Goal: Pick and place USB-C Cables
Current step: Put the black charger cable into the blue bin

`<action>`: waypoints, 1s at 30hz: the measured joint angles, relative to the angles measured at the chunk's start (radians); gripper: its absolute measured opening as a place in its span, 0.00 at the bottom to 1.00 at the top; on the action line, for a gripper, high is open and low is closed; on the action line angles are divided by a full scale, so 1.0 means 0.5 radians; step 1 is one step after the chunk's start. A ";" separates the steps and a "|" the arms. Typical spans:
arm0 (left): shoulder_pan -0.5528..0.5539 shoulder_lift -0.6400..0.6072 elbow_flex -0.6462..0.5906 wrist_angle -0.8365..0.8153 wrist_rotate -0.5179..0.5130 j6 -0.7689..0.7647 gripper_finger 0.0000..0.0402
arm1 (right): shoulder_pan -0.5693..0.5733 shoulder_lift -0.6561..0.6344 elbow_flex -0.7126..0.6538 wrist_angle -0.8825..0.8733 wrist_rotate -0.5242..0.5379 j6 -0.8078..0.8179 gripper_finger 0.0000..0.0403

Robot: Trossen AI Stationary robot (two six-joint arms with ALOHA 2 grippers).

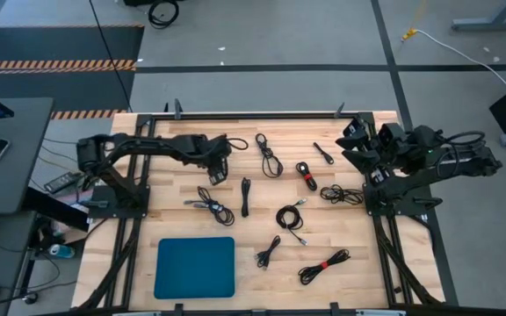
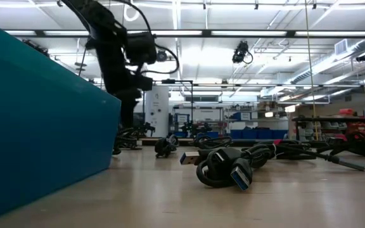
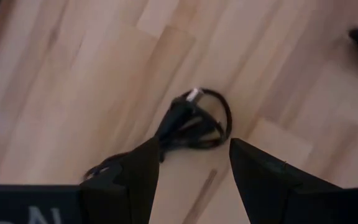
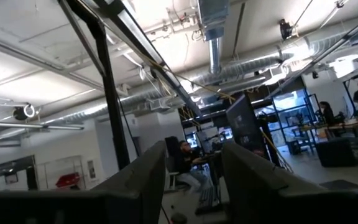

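I am at the reaching step of the first pick. My left gripper point(image 1: 219, 173) hangs over the wooden table point(image 1: 350, 281), its two dark fingers point(image 3: 135, 180) partly open and holding nothing. In the left wrist view, a small coiled black cable point(image 3: 194, 119) lies flat on the wood just ahead of the gap between the fingertips, a silver plug tip showing at the top of its loop and a loose strand trailing under one finger. It is not yet between the jaws.

My judgement is that the next move calls for a short advance and a straight descent so the fingers straddle the bundle, then a close on the thickest part of the coil, since a pinch on a single strand could let the loop unravel or slip.

The blue tray point(image 1: 195, 267) sits well behind and to the side of this gripper, toward the near table edge, and looks to hold no cable yet. The other USB-C cables point(image 1: 290, 217) are scattered beyond the gripper across the middle of the table, each a thin black coil or bundle; two carry a red tie point(image 1: 322, 264).

My right gripper point(image 4: 194, 177) waits folded back at the far side of the table, raised and pointing out into the room, fingers parted with nothing between them.
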 joint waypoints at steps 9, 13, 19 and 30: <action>0.005 0.087 0.002 0.131 0.069 -0.305 0.50 | 0.000 0.006 0.000 0.006 0.008 0.053 0.40; 0.016 0.087 0.002 0.141 0.061 -0.446 0.50 | 0.000 0.006 0.000 0.005 0.009 0.052 0.40; 0.046 0.087 0.002 0.144 0.050 -0.492 0.50 | 0.000 0.005 0.000 0.006 0.008 0.053 0.40; 0.067 0.087 0.002 0.143 0.002 -0.561 0.50 | 0.000 0.005 0.000 0.031 0.007 0.052 0.40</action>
